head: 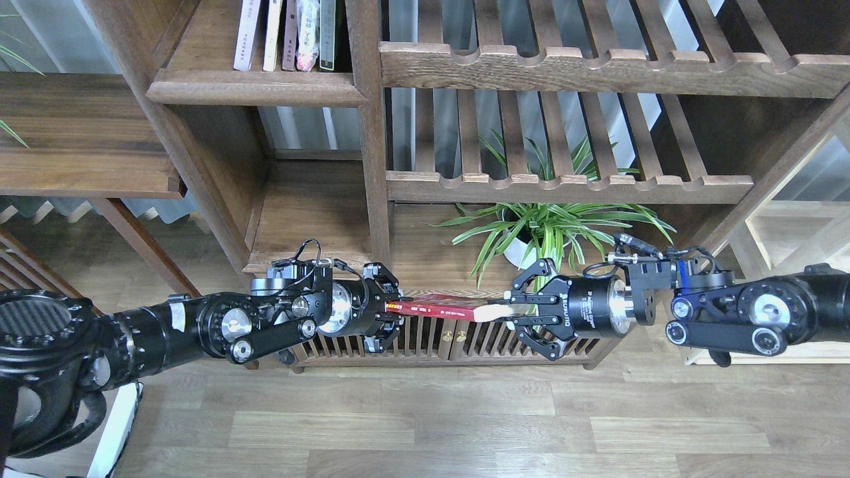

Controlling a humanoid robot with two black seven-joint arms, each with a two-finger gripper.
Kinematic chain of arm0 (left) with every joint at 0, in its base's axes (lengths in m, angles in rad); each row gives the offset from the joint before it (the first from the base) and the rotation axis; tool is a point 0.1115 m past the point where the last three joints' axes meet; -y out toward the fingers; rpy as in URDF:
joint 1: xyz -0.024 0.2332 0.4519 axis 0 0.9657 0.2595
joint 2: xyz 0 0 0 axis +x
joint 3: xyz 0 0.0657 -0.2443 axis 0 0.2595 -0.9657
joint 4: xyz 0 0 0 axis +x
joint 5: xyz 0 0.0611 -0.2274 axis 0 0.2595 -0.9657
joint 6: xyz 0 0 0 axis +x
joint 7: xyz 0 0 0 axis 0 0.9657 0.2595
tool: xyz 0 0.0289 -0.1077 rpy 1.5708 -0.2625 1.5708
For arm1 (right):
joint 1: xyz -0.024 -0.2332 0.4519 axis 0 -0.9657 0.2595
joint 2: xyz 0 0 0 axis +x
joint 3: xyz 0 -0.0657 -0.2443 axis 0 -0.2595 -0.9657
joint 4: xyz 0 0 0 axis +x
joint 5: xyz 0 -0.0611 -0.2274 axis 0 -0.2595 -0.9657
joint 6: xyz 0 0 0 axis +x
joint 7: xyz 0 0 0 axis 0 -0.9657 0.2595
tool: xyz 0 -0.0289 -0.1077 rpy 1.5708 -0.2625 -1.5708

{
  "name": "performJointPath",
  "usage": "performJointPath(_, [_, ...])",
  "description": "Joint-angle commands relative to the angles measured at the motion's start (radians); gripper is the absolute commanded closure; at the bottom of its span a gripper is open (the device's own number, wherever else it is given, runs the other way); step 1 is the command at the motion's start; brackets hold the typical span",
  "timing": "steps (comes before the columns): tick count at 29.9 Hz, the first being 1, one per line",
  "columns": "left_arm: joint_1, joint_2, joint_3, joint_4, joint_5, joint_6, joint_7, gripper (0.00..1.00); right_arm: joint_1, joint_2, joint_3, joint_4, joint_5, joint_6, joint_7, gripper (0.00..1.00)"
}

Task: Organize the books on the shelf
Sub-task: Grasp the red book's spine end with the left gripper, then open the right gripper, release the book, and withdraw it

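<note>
You have the red book (441,307) held level between both tools, in front of the low slatted cabinet (438,342) and just below the potted plant (548,229). Your left tool (393,309) pinches the book's left end; your right tool (514,311) pinches its right end, where a pale edge shows. The book is clear of every board and rests on nothing but the tools. The shelf (255,86) sits well above and to the left of the plant, with a thick moulded front edge. Five standing books (289,33) occupy its right portion, spines toward you, leaning close together. The shelf's left portion shows bare wood.
</note>
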Motion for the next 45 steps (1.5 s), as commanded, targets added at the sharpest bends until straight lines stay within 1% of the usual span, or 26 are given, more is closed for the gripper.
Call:
performJointPath(1, [0.0, 0.0, -0.001, -0.001, -0.001, 0.004, -0.004, 1.0, 0.0, -0.002, -0.003, -0.001, 0.0, 0.003, 0.0, 0.95])
performJointPath(2, [0.0, 0.0, -0.001, -0.001, -0.001, 0.004, -0.004, 1.0, 0.0, -0.002, -0.006, -0.001, 0.0, 0.006, 0.0, 0.93])
performJointPath(3, [0.0, 0.0, -0.001, -0.001, -0.001, 0.004, -0.003, 1.0, 0.0, -0.002, -0.006, -0.003, 0.004, 0.006, 0.0, 0.88])
performJointPath(4, [0.0, 0.0, -0.001, -0.001, -0.001, 0.004, -0.003, 1.0, 0.0, -0.002, -0.006, -0.003, 0.009, 0.006, 0.0, 0.81])
performJointPath(6, [0.002, 0.0, -0.001, -0.002, -0.003, 0.004, -0.001, 1.0, -0.002, -0.005, -0.006, -0.006, 0.03, 0.008, 0.0, 0.65])
performJointPath(8, [0.005, 0.0, -0.001, -0.005, -0.003, 0.004, 0.002, 1.0, -0.003, -0.012, -0.006, -0.011, 0.052, 0.008, 0.0, 0.5])
performJointPath(10, [0.008, 0.0, -0.007, -0.008, -0.003, 0.004, 0.002, 1.0, -0.012, -0.017, -0.008, -0.021, 0.057, 0.008, 0.0, 0.43])
performJointPath(13, [0.009, 0.0, -0.015, -0.011, -0.003, 0.004, 0.002, 1.0, -0.032, -0.041, -0.003, -0.051, 0.06, 0.018, 0.0, 0.27])
performJointPath(14, [0.009, 0.0, -0.017, -0.013, -0.004, 0.004, 0.003, 1.0, -0.048, -0.057, 0.01, -0.057, 0.061, 0.04, 0.0, 0.21])
performJointPath(18, [0.009, 0.0, -0.018, -0.022, -0.023, 0.001, 0.002, 1.0, -0.063, -0.13, 0.034, -0.093, 0.075, 0.129, 0.0, 0.1])
performJointPath(20, [0.008, 0.0, -0.021, -0.039, -0.03, -0.001, 0.002, 1.0, -0.081, -0.173, 0.056, -0.132, 0.086, 0.166, 0.0, 0.0])
performJointPath(24, [0.003, 0.0, -0.061, -0.089, -0.043, -0.009, 0.0, 1.0, -0.153, -0.239, 0.121, -0.248, 0.1, 0.216, 0.0, 0.01])
performJointPath(28, [-0.001, 0.0, -0.087, -0.145, -0.044, -0.01, 0.002, 1.0, -0.265, -0.282, 0.178, -0.342, 0.113, 0.221, 0.0, 0.01])
performJointPath(32, [-0.015, 0.014, -0.121, -0.224, -0.044, -0.012, 0.006, 1.0, -0.402, -0.285, 0.236, -0.449, 0.115, 0.215, 0.0, 0.01])
performJointPath(39, [-0.032, 0.218, -0.19, -0.399, -0.044, -0.035, 0.016, 1.0, -0.542, -0.285, 0.31, -0.528, 0.12, 0.204, 0.0, 0.01])
performJointPath(45, [-0.043, 0.419, -0.257, -0.553, -0.046, -0.047, 0.016, 1.0, -0.614, -0.279, 0.314, -0.564, 0.153, 0.15, 0.0, 0.01])
